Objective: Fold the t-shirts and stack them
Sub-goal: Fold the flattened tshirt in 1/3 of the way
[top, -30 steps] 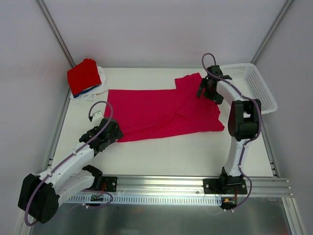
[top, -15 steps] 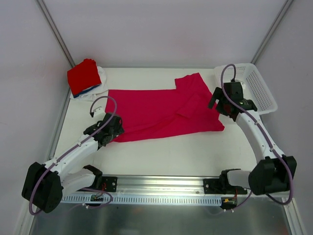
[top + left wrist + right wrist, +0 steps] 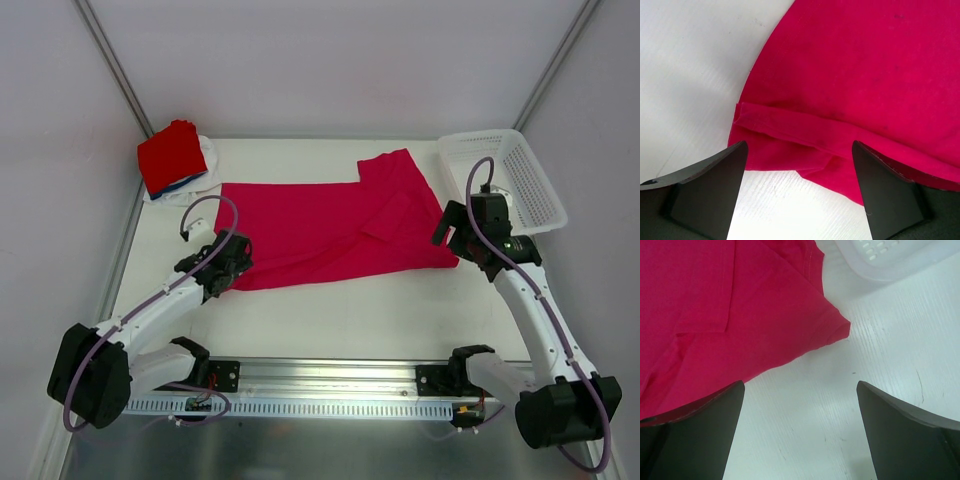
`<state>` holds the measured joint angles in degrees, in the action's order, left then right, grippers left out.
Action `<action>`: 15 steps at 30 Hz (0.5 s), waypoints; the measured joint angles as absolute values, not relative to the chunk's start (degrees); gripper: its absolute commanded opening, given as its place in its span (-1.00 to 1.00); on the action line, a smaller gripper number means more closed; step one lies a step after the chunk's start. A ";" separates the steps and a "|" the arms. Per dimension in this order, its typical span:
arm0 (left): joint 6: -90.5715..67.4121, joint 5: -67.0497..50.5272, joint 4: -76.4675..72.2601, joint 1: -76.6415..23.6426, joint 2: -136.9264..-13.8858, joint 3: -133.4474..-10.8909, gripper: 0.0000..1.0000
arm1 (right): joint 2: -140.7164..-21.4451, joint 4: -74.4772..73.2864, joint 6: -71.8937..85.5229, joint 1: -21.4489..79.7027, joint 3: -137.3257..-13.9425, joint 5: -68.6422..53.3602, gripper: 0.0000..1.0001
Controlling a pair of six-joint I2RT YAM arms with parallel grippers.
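A white table stands inside pale grey walls. The left gripper reaches low with its fingers spread, and the crimson-pink t-shirt has its turned-up hem corner just ahead between them. The right gripper, spread wide, hovers over bare tabletop with the shirt's corner ahead-left and the basket beyond.

I count one spread pink shirt between my left gripper and right gripper, two grippers in all, one pile of three folded shirts beyond the left gripper, red shirt, blue shirt, white shirt, one basket just beyond the right gripper
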<state>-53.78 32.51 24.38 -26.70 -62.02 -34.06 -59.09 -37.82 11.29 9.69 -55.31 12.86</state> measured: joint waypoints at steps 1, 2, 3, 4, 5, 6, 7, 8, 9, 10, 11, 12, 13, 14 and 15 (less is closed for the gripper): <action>-54.24 32.69 24.32 -26.70 -62.26 -34.06 0.69 | -58.61 -38.24 11.29 9.69 -54.94 12.86 0.99; -54.83 33.08 24.27 -26.70 -62.61 -34.06 0.69 | -58.19 -38.65 11.29 9.69 -54.65 12.86 0.99; -55.33 33.34 24.25 -26.70 -63.05 -34.06 0.69 | -57.93 -39.07 11.27 9.69 -54.52 12.86 0.99; -56.05 33.56 24.23 -26.70 -63.55 -34.06 0.68 | -57.69 -39.55 11.27 9.69 -54.50 12.86 0.99; -56.69 33.61 24.23 -26.70 -64.14 -34.06 0.68 | -57.56 -39.81 11.25 9.69 -54.50 12.88 0.99; -57.30 33.65 24.23 -26.70 -64.64 -34.06 0.68 | -57.43 -40.05 11.22 9.69 -54.50 12.91 0.99; -57.87 33.67 24.23 -26.70 -65.19 -34.06 0.68 | -57.32 -40.34 11.22 9.69 -54.50 12.97 0.99; -58.50 33.69 24.23 -26.70 -65.73 -34.06 0.68 | -57.25 -40.64 11.20 9.69 -54.50 13.06 0.99; -59.11 33.69 24.23 -26.70 -66.15 -34.06 0.68 | -57.14 -40.91 11.16 9.69 -54.50 13.10 0.99; -59.68 33.69 24.23 -26.70 -66.59 -34.06 0.67 | -56.99 -41.06 11.09 9.69 -54.48 13.19 0.99; -60.20 33.69 24.23 -26.70 -66.89 -34.06 0.67 | -56.82 -41.19 11.05 9.69 -54.48 13.30 0.99; -60.88 33.69 24.23 -26.70 -67.13 -34.04 0.67 | -56.64 -41.30 11.05 9.69 -54.48 13.39 0.99; -61.45 33.69 24.23 -26.70 -67.29 -34.02 0.67 | -56.42 -41.45 11.03 9.69 -54.46 13.54 0.99; -62.15 33.69 24.23 -26.70 -67.37 -33.95 0.66 | -56.21 -41.52 11.00 9.69 -54.39 13.63 0.99; -62.67 33.69 24.23 -26.70 -67.44 -33.89 0.66 | -56.05 -41.60 10.98 9.69 -54.30 13.74 0.99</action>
<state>-62.67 33.69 24.23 -26.70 -67.44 -33.89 -56.05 -41.60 10.98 9.69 -54.30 13.74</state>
